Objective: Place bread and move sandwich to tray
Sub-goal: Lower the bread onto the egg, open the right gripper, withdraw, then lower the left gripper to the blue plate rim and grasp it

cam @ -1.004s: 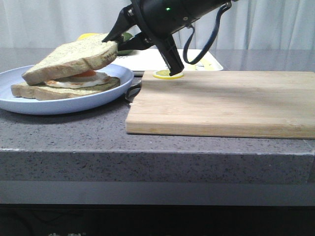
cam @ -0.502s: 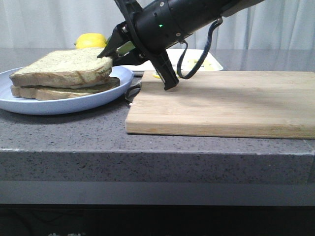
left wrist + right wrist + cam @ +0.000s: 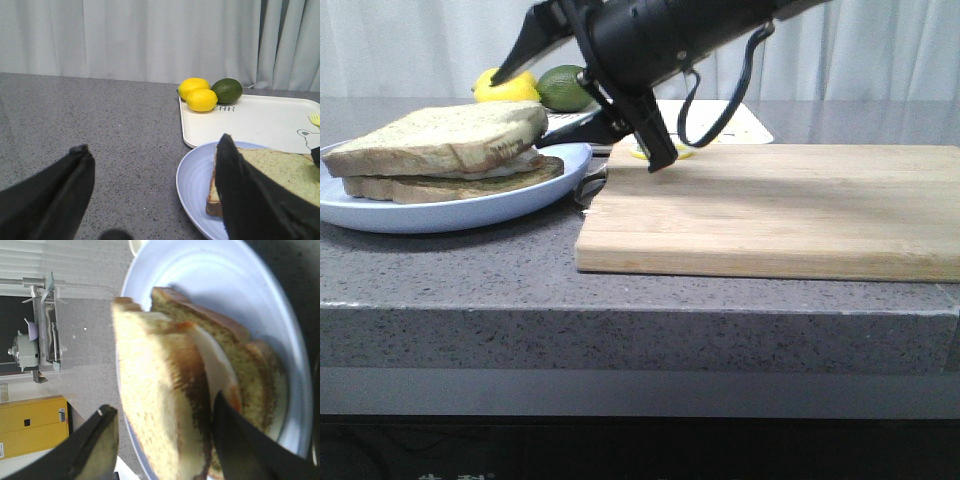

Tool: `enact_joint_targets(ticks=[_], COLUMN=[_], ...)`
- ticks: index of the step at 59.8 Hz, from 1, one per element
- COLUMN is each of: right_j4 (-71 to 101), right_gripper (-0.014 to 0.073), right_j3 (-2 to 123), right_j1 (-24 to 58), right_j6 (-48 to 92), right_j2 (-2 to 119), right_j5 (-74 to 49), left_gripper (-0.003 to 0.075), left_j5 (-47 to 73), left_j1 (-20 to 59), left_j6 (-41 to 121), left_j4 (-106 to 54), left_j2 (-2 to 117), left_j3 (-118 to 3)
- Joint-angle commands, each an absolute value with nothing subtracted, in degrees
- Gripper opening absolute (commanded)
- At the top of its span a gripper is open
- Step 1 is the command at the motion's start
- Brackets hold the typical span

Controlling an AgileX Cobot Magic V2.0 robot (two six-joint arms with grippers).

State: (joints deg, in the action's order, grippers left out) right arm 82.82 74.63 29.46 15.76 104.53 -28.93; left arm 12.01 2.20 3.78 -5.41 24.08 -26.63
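The bread point(image 3: 445, 135) lies flat as the top slice of the sandwich point(image 3: 470, 172) on the light-blue plate point(image 3: 450, 212). A little white egg point(image 3: 212, 360) shows under it. My right gripper point(image 3: 520, 110) is open at the bread's right edge, with one finger raised above the slice and the other low beside it. In the right wrist view the bread point(image 3: 160, 385) stands between the spread fingers point(image 3: 102, 440), with a gap on one side. My left gripper point(image 3: 154, 145) is open over bare counter, left of the plate point(image 3: 195, 185). The white tray point(image 3: 250, 120) lies behind the plate.
Two lemons point(image 3: 200, 95) and a lime point(image 3: 227, 90) sit at the tray's far corner. A large wooden cutting board point(image 3: 780, 210) lies right of the plate, with a lemon slice point(image 3: 660, 152) at its back edge. A small dark object point(image 3: 590, 186) sits between plate and board.
The right gripper lowered the bread onto the sandwich and then opened. Its upper finger has lifted clear of the slice. The bread now rests flat.
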Motion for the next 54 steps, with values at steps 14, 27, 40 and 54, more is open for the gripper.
enact_joint_targets(ticks=[14, 27, 40, 54], right_j4=[72.51, 44.61, 25.85, 22.85], right_gripper=[0.0427, 0.0406, 0.0048, -0.0078], right_j3=[63.44, 60.17, 60.15, 52.66], right_j1=[25.02, 16.28, 1.92, -0.87], right_j6=[17.23, 17.24, 17.19, 17.34], right_j2=[86.59, 71.20, 59.46, 46.00], right_j5=[-27.28, -32.00, -38.56, -33.06], left_gripper=[0.0494, 0.0494, 0.0494, 0.0494], left_j5=[7.08, 7.08, 7.08, 7.08], left_j1=[2.46, 2.46, 2.46, 2.46], left_j6=[3.36, 3.36, 3.36, 3.36], left_j4=[-5.54, -5.54, -5.54, -5.54], left_j2=[24.76, 24.76, 24.76, 24.76], left_j3=[-28.80, -28.80, -28.80, -28.80])
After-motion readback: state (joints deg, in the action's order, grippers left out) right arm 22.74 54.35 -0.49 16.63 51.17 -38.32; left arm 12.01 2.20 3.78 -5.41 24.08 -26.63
